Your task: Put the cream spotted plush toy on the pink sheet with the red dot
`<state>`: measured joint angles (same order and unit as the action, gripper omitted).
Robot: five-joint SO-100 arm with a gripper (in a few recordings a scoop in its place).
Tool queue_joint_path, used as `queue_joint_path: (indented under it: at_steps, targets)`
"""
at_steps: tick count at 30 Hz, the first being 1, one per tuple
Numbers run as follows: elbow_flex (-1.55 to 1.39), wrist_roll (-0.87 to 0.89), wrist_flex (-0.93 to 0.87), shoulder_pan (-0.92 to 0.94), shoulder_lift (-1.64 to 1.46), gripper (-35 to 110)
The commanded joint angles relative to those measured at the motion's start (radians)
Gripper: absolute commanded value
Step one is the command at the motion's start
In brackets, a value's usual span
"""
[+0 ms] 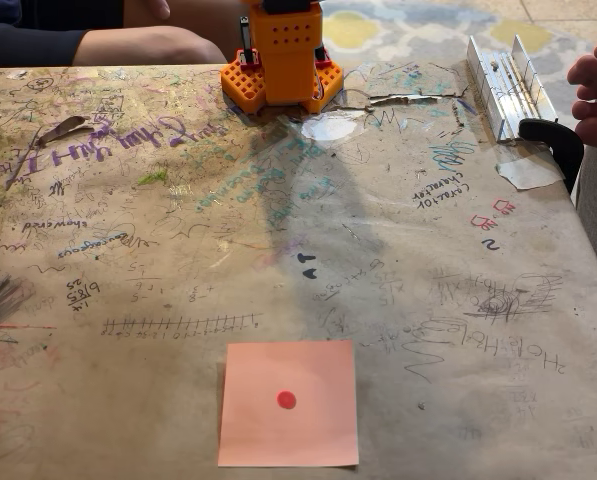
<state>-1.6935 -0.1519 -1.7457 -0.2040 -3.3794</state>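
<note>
The pink sheet [288, 403] lies flat near the front edge of the table in the fixed view, with its small red dot [286, 400] at the centre and nothing on it. The cream spotted plush toy is out of view. At the back of the table stands the arm's orange base [281, 55]; the picture's top edge cuts the arm off just above it, so the gripper is out of view.
The table [128, 300] is covered in brown paper full of scribbles. A metal rail [503, 80] and a black clamp [553, 140] sit at the back right. A person's hand [596, 90] rests at the right edge and an arm [128, 45] at the back left.
</note>
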Motion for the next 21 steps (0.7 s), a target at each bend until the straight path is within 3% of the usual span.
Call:
queue_joint_path:
  at_steps: [1,5,7,8,11,12,13,14,17,21]
  targets:
    - [-0.006,-0.023,0.048,-0.041,0.003,0]
    - [-0.304,-0.038,0.367,0.080,0.060,0]
    - [-0.439,-0.006,0.680,0.196,0.359,0]
    - [-0.373,0.025,0.778,0.239,0.664,0]
    - [0.224,0.034,0.551,0.324,1.489,3]
    - [0.331,-0.025,0.425,0.319,1.601,25]
    - [0.318,-0.089,0.341,0.307,1.601,41]
    - [0.153,-0.130,0.385,0.301,1.468,44]
    - [-0.382,-0.247,0.574,0.279,0.911,44]
    - [-0.538,-0.278,0.518,0.265,0.695,40]
